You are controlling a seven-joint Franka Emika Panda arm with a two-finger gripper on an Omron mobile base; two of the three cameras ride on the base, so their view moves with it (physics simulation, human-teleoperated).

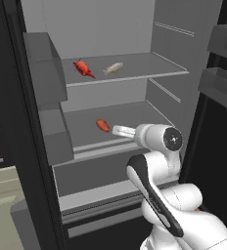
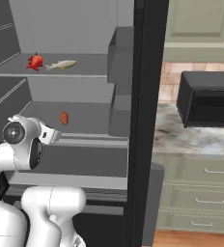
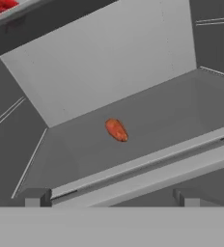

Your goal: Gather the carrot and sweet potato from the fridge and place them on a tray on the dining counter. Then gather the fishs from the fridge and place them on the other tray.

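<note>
- The sweet potato (image 3: 116,130) lies alone on the middle shelf (image 3: 172,108) of the fridge (image 1: 110,29), a stubby reddish-orange lump resting flat near the shelf's centre, well clear of the back wall and both side walls.
- In my hand view it sits just above centre, ahead of my end effector (image 3: 109,205); I judge the coming move as a straight reach forward and slightly down over the shelf's front lip.
- Its long axis runs from about 11 o'clock to 5 o'clock in that view, so I would want my fingers to straddle it across the short way, from roughly 2 and 8 o'clock.
- My end effector is released, jaws spread wide and holding nothing; the finger tips (image 3: 34,198) rise at the bottom of the hand view, short of the shelf lip and apart from the sweet potato.
- From the left base view, the sweet potato (image 1: 103,125) is at about 10 o'clock from my wrist (image 1: 154,136), near but not touching.
- On the shelf above lie the red shellfish (image 1: 84,68) and, just beside it, the pale fish (image 1: 113,68), apart from each other.
- I cannot make out a carrot on either shelf.
- The shelf is smooth light grey with a raised front rail; door bins (image 1: 44,63) hang on the open door.
- Outside to the right I see a marble worktop (image 2: 181,130), a black microwave (image 2: 208,99) and green cabinets (image 2: 201,183).
</note>
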